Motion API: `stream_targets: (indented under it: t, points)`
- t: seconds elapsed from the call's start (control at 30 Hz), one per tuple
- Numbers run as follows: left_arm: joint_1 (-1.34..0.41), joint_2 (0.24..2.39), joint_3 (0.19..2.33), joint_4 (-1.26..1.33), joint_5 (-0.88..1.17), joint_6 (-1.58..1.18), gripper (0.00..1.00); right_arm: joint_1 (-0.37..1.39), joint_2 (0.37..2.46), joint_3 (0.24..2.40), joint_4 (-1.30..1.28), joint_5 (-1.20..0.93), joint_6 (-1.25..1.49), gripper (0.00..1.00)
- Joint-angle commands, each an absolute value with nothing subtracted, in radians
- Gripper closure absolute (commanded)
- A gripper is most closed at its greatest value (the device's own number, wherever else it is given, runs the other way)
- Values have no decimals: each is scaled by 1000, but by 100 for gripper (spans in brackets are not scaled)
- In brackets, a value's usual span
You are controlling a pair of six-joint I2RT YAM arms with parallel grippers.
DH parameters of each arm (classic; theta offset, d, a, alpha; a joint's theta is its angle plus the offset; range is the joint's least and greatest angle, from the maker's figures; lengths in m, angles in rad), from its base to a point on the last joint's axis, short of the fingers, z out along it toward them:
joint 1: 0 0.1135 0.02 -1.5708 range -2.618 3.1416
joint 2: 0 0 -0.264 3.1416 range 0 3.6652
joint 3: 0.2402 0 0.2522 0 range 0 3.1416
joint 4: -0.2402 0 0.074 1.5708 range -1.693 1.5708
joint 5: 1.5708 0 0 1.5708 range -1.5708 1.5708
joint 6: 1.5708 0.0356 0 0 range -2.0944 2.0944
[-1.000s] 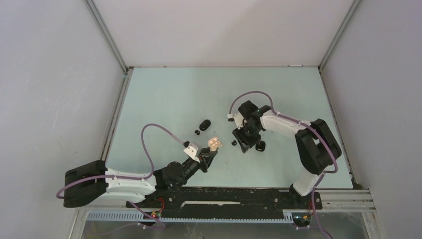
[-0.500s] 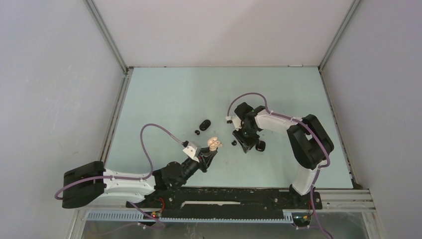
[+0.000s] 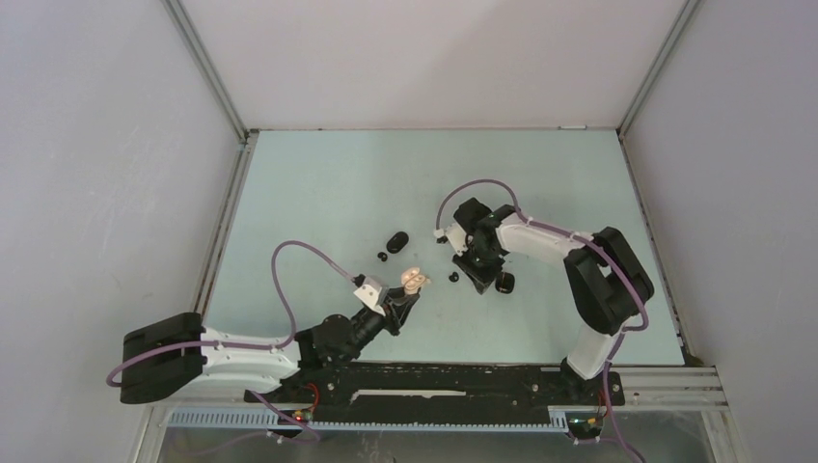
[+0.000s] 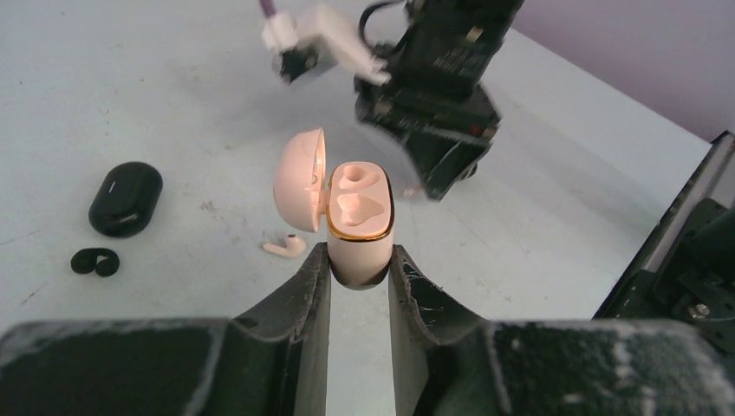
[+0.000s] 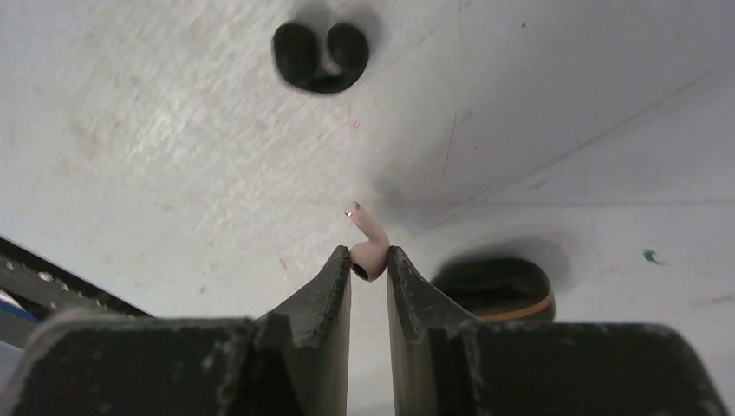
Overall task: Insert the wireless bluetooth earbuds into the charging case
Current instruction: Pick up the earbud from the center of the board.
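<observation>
Against the pale table (image 5: 173, 130), right gripper (image 5: 368, 254) pinches earbud (image 5: 370, 232).

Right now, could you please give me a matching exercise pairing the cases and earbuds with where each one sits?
Things:
1. cream case
2. black case in the left wrist view
3. black earbud
4. cream earbud in the right wrist view

Places:
a. loose on the table
b. between the right gripper's fingertips
c. held by the left gripper, lid open
d. on the table, lid shut

Pairs: 1-c, 2-d, 3-a, 4-b.
</observation>
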State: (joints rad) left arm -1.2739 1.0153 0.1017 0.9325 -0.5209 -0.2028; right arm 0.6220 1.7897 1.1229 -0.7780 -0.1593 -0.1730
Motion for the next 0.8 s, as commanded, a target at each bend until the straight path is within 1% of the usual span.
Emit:
stream_targets:
  t: [0.0, 0.2, 0.27, 0.33, 0.47, 0.53, 0.63, 0.7, 0.77]
  points:
    - [-1280, 1006, 75, 965, -545, -209, 100, 648, 1599, 1134, -861, -98, -393, 92]
    - [-1281, 1068, 83, 1001, -528, -199, 100, 735, 1334, 1081, -873, 115, -761, 94]
    - [-1281, 1098, 96, 1014, -500, -199, 100, 791, 1245, 1054, -825, 204, -894, 96]
    - [-1280, 1125, 114, 1027, -472, -192, 100, 854, 1172, 1041, -769, 281, -1002, 100]
    - [-1281, 1163, 146, 1063, -416, -177, 100, 1014, 1054, 1014, -634, 447, -1154, 100]
    - [-1280, 1172, 171, 1063, -380, -161, 100, 1086, 1002, 956, -523, 533, -1268, 100]
    - [-1280, 1184, 207, 1063, -326, -136, 100, 1176, 910, 795, -289, 622, -1506, 100]
    - [-1280, 1185, 226, 1063, -321, -121, 100, 1224, 842, 652, -84, 645, -1704, 100]
    - [-1280, 1180, 238, 1063, -330, -105, 100, 1272, 779, 540, 69, 644, -1832, 100]
